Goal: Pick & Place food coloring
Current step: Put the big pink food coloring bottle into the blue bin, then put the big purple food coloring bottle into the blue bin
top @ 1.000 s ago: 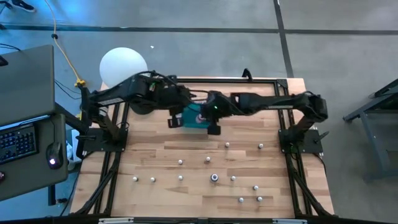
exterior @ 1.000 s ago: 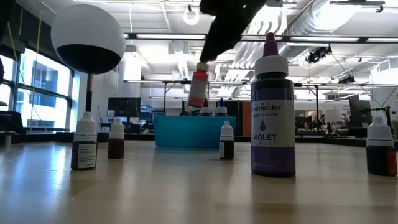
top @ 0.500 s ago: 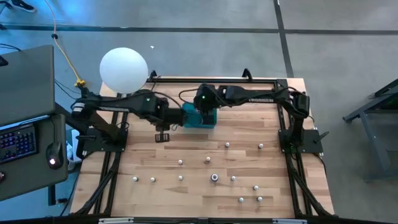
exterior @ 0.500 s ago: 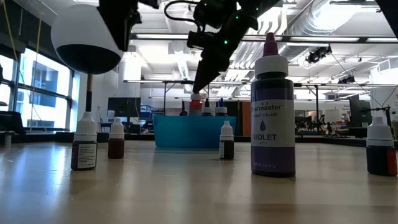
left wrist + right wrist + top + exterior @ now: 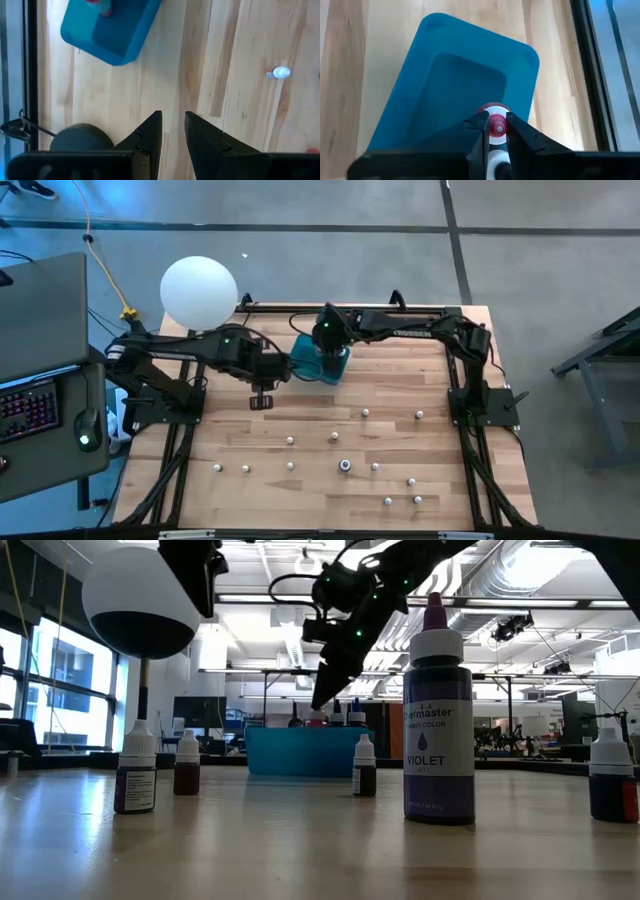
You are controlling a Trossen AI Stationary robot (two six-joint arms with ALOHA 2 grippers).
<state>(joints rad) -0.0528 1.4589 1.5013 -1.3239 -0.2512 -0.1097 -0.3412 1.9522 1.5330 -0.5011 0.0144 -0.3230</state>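
Red food coloring bottle held inside the teal tub

The red food coloring bottle [image 5: 496, 125] sits clamped between the right gripper [image 5: 495, 131] fingers, cap up, lowered into the teal tub [image 5: 445, 80] at the far side of the surface [image 5: 300, 420]; in the low view its cap barely shows above the tub's rim. Some of the other food coloring bottles [image 5: 345, 466] stand in the tub, the rest scattered across the near half of the surface, well apart from the tub. The left gripper [image 5: 172, 131] waits beside the tub with its fingers slightly apart, holding nothing. If the fingers let go off-centre or with the bottle tilted, it could strike the tub wall, tip over or nudge the tub.
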